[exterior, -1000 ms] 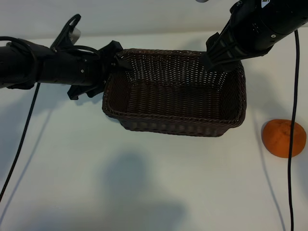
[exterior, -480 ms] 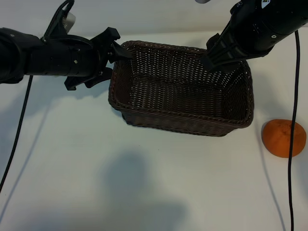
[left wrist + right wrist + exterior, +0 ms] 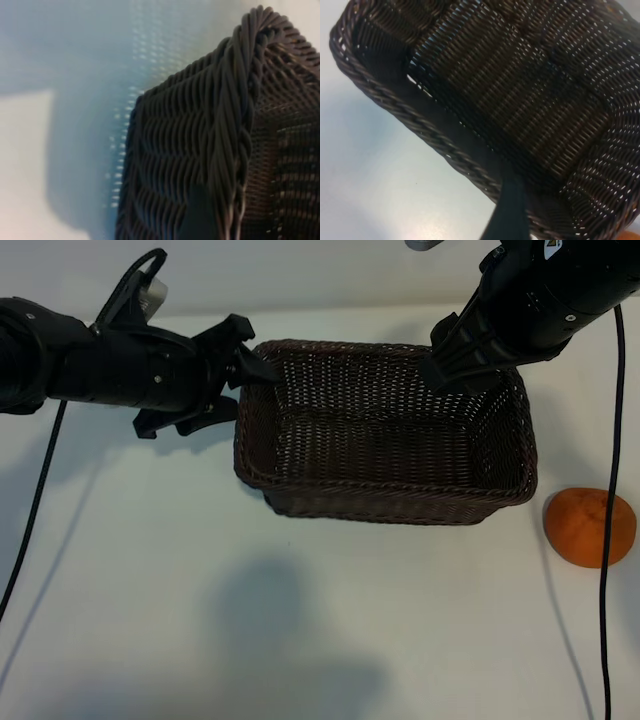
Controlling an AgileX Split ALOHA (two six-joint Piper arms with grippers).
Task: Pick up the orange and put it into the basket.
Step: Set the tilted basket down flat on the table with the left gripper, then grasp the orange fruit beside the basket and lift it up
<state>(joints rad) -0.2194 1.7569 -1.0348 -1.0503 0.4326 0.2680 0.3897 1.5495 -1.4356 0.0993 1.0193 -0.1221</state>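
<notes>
The basket is dark-brown woven wicker, rough and ribbed, with a thick braided rim. Beside it, the orange has matt, dimpled skin. Under both, the desk looks smooth, pale and matt.

Basket on the worktop, toward the far side, a little right of centre. Orange on the worktop too, right of the basket, near its front right corner, not touching. Left pincer at the basket's far left corner, over the rim. Right pincer over the far right part of the rim.
</notes>
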